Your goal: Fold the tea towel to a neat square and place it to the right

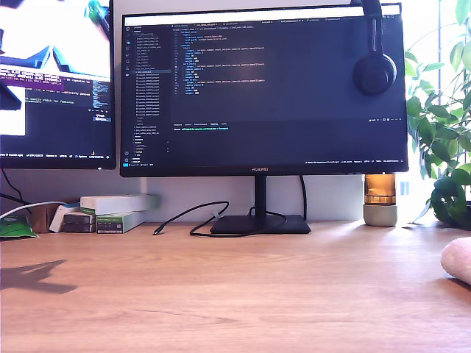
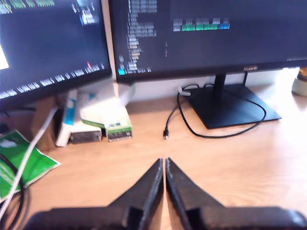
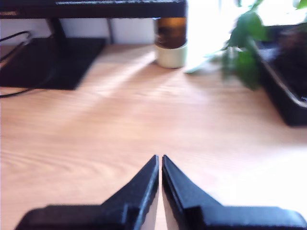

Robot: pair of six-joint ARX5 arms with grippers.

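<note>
The towel (image 1: 458, 260), a soft, thick bundle at the exterior view's right edge, wants a corner grip. First claw (image 2: 164, 163) and second claw (image 3: 159, 159) are both closed, empty.

My second gripper (image 3: 159, 160) has its black jaws pressed together, only a hairline slit between the tips, nothing held. It hangs over bare wooden desk (image 3: 144, 115). Beyond it a black monitor stand base (image 3: 48, 60) lies flat on the desk, its post rising to the monitor's edge (image 3: 96, 7). A dark cable (image 3: 14, 40) curves beside the base. An amber jar (image 3: 171, 45) with a pale foot stands near the base. Past the jar is a green plant (image 3: 244, 43), blurred, beside a dark tray (image 3: 283, 91). Strong glare washes out the wall behind the jar.
</note>
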